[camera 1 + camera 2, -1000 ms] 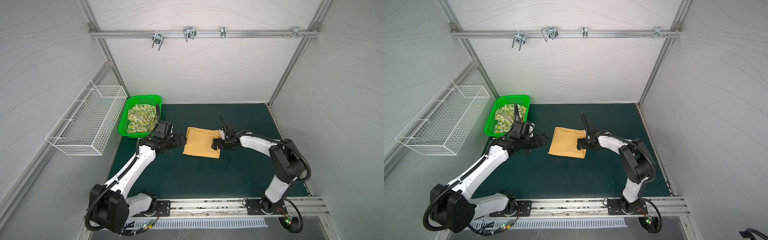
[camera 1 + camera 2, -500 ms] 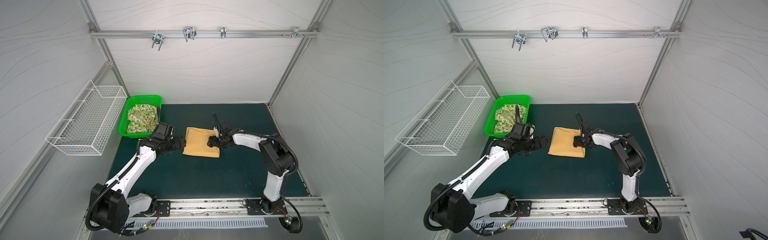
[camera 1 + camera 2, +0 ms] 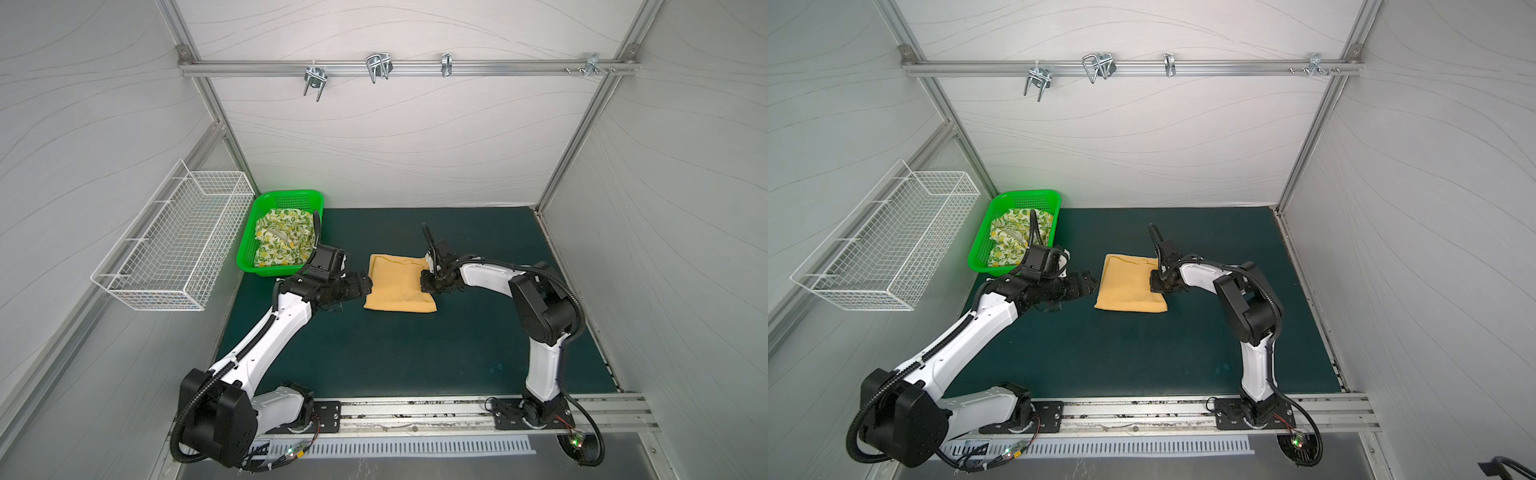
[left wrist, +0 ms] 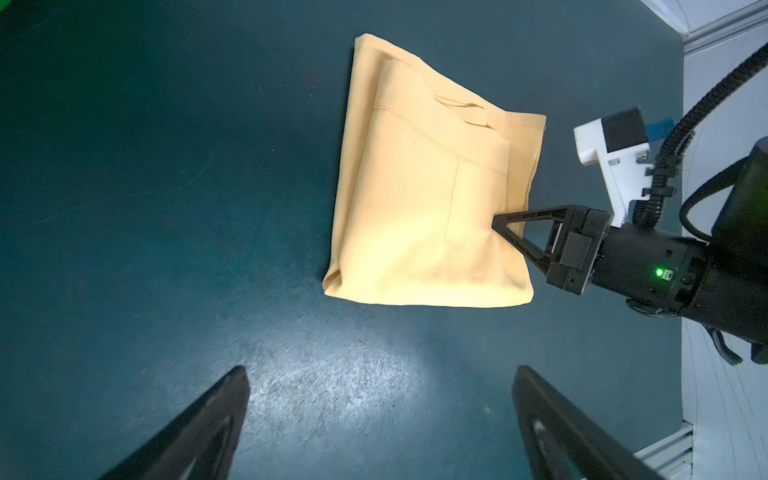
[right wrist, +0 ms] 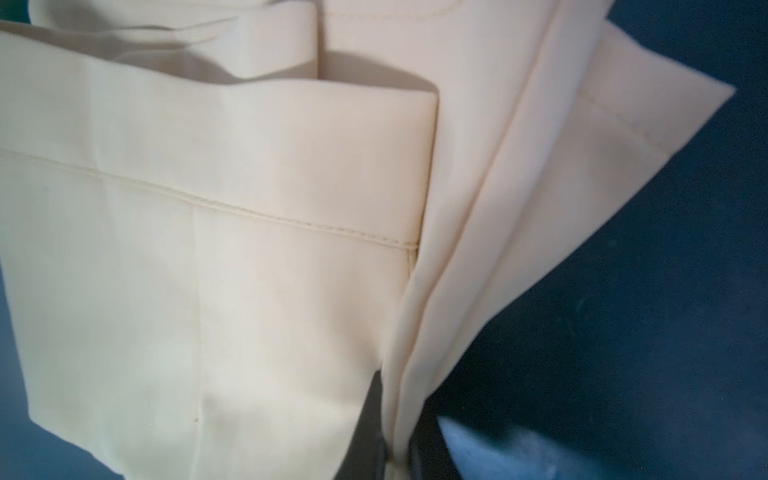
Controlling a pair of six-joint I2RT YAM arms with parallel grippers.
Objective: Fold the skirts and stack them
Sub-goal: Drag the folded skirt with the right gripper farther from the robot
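Dark green matting covers the table (image 3: 395, 357), and the folded mustard skirt (image 3: 395, 286) lies flat at its centre, between the two arms. On the right arm (image 3: 486, 278) the jaws are clenched on the cloth's right-hand edge, about midway along. On the left arm (image 3: 291, 316) the jaws stand released beside the left-hand edge, grasping nothing. Crumpled in the green basket (image 3: 291, 193) at upper left, the lemon-print skirt (image 3: 282, 245) waits nearer the left arm.
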